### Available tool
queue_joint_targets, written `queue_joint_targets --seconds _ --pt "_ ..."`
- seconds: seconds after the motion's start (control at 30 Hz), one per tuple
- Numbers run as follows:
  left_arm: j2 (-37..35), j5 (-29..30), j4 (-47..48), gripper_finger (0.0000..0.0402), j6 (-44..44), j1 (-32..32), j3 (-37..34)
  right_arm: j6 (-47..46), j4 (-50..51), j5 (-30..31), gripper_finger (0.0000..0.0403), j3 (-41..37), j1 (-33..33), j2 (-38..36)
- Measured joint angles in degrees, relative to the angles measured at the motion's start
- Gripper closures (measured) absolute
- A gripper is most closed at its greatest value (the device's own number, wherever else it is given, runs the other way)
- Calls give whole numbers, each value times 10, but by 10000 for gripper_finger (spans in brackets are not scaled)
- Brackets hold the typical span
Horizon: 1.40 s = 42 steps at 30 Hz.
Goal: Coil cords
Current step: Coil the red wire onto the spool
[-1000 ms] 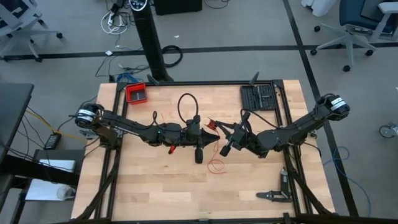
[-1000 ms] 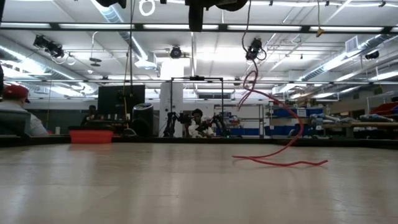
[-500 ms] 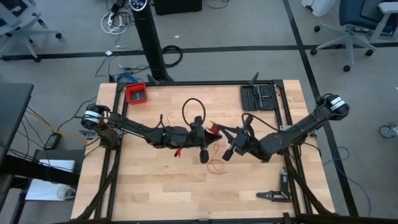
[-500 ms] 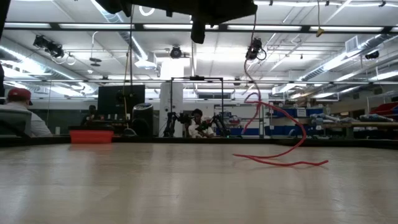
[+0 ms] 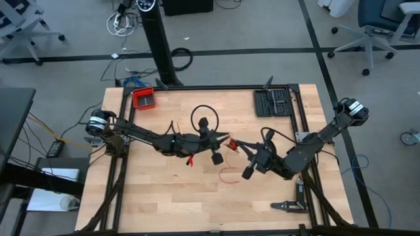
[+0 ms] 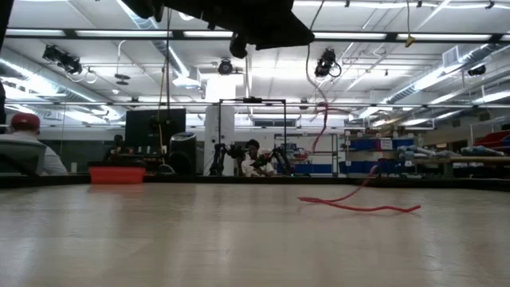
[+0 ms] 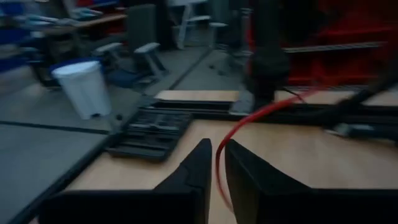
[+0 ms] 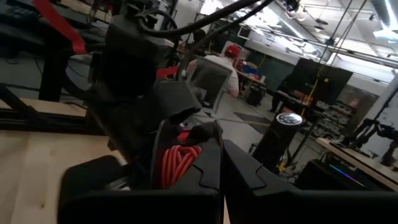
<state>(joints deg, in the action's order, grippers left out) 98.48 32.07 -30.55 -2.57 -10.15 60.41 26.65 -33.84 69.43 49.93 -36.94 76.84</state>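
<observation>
The cord is thin and red. A small coiled bundle of it (image 8: 177,163) sits between my two grippers over the table's middle. One strand drops from there, and its tail (image 6: 358,208) lies in a loose loop (image 5: 227,176) on the table. My right gripper (image 5: 235,145) is shut at the bundle. My left gripper (image 5: 227,139) faces it from the table's left and points level. Its fingers stand slightly apart, with a strand of the cord (image 7: 219,163) running up through the gap. My right gripper is shut at the coiled red bundle (image 8: 180,155), coming level from the table's right side. Its own finger (image 8: 202,165) hides which turns are pinched. The bundle is lifted clear of the table. My left gripper has a strand in its gap; I cannot tell whether a finger touches it.
A red tray (image 5: 143,98) stands at the far left and a black tool case (image 5: 275,102) at the far right. A black cable loop (image 5: 204,115) arches over my left arm. A black tool (image 5: 289,205) lies near the front right. People sit beyond the table (image 6: 24,147).
My right gripper has swung toward the table's near edge, staying shut. My left gripper has gone a little toward the far edge and has rolled. The cord's hanging arc has drawn in toward the grippers. Its tail on the table has stayed where it was.
</observation>
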Motion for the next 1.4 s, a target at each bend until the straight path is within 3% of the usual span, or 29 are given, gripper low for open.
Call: queue_joint_targets --seconds 0.3,1.4 --pt "0 18 11 337 1 -1 0 -24 39 59 401 0 -32 0" --pt "3 20 78 337 28 19 0 -35 2 -26 401 0 -30 -7"
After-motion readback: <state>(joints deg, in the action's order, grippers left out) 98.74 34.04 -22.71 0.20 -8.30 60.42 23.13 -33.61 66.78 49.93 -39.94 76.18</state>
